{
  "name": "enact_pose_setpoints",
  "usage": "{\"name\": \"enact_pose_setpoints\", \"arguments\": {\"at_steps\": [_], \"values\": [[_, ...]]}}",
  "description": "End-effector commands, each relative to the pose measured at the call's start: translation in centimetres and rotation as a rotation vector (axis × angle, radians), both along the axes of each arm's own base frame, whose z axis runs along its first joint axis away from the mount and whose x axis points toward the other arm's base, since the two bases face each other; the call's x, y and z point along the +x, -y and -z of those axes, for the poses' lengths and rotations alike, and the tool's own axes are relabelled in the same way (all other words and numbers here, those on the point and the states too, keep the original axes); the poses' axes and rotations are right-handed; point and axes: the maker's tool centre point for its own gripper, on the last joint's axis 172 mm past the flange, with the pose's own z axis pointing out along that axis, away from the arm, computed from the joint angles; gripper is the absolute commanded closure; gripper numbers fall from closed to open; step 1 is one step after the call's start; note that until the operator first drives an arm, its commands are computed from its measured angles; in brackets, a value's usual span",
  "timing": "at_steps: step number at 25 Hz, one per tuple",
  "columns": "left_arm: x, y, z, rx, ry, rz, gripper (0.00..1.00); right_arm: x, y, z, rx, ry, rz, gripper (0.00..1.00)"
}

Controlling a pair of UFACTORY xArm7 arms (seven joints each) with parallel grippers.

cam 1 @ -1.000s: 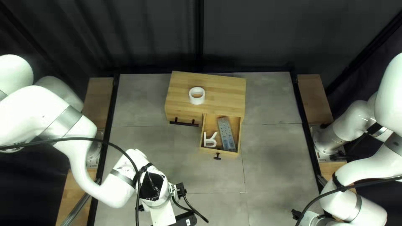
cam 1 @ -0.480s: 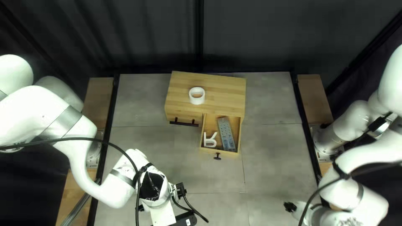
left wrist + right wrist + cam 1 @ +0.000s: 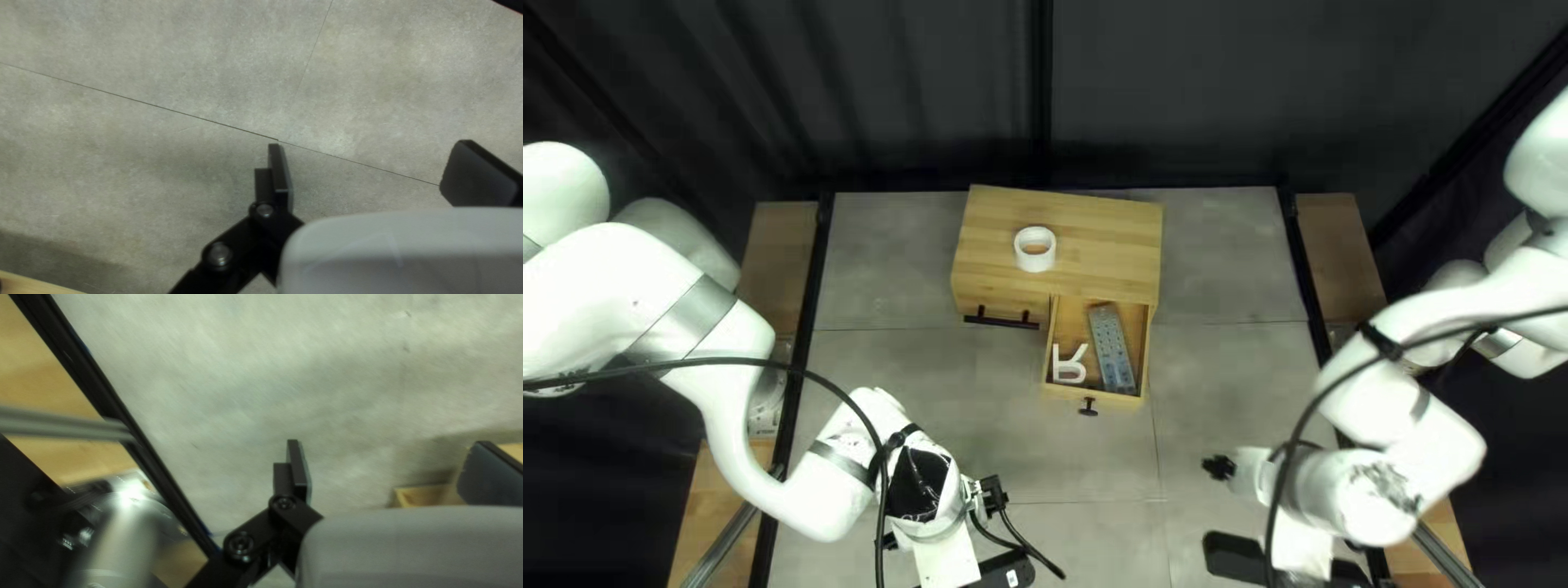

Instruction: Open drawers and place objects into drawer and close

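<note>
Right arm moved inward; open drawer holds a seemingly dotted grey slab.

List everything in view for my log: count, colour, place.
Box-shaped wooden cabinet: 1, light brown, on table
Closed wooden drawer: 1, light brown, black bar handle, cabinet's left in top left view
Open wooden drawer: 1, light brown, black knob, beside it
Ring-shaped roll: 1, white, on cabinet
R-shaped piece: 1, white, in open drawer
Flat oblong remote-like object: 1, grey, beside it
Flat-topped table: 1, grey, under cabinet
Cloth curtain: dark, behind table
Long straight rails: 2, black, table sides
Wooden side boards: 2, light brown, outside rails
Left arm, right arm: white, table sides
Left gripper, right gripper: black, open
</note>
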Motion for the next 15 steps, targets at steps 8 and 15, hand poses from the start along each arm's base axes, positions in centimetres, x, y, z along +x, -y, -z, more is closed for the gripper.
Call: {"name": "enact_pose_setpoints", "arguments": {"at_steps": [8,15], "values": [[0.0,0.0,0.0,0.000,0.000,0.000,0.00,5.5,6.1,-1.6,-0.074,-0.076,0.040,0.00],[0.0,0.0,0.0,0.000,0.000,0.000,0.00,5.0,4.9,-1.7,-0.091,-0.056,0.000,0.00]]}}
